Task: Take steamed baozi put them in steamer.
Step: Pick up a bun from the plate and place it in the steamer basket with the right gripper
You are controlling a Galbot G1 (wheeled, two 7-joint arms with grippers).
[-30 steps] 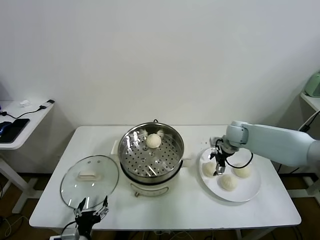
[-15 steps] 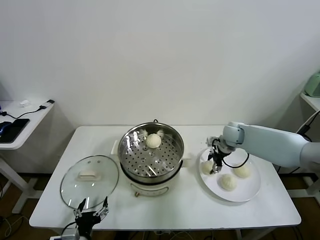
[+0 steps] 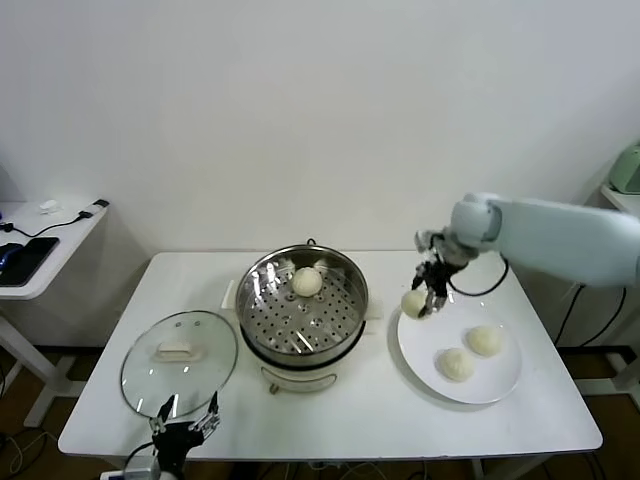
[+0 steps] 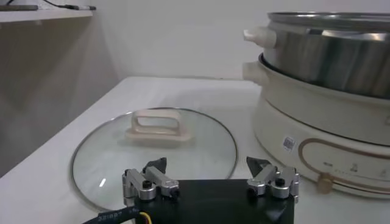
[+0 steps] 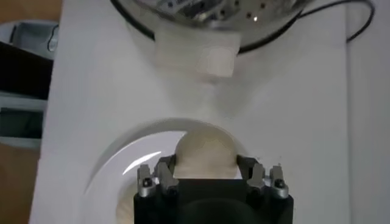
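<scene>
My right gripper (image 3: 424, 296) is shut on a pale baozi (image 3: 414, 303) and holds it above the left edge of the white plate (image 3: 495, 385). In the right wrist view the baozi (image 5: 205, 151) sits between the fingers. Two more baozi (image 3: 484, 340) (image 3: 456, 364) lie on the plate. One baozi (image 3: 307, 282) lies on the perforated tray at the back of the steel steamer (image 3: 303, 306), left of the held one. The steamer's wall also shows in the left wrist view (image 4: 329, 55). My left gripper (image 4: 210, 176) is open and empty, parked low at the table's front left.
A glass lid (image 3: 179, 362) with a cream handle lies flat on the table left of the steamer, also in the left wrist view (image 4: 155, 143). A side table (image 3: 40, 245) with cables stands at the far left. The steamer's white side handle (image 5: 196, 52) lies between plate and pot.
My right gripper closed on the leftmost baozi on the plate and lifted it up and slightly left. The plate now holds two. The left arm has not moved.
</scene>
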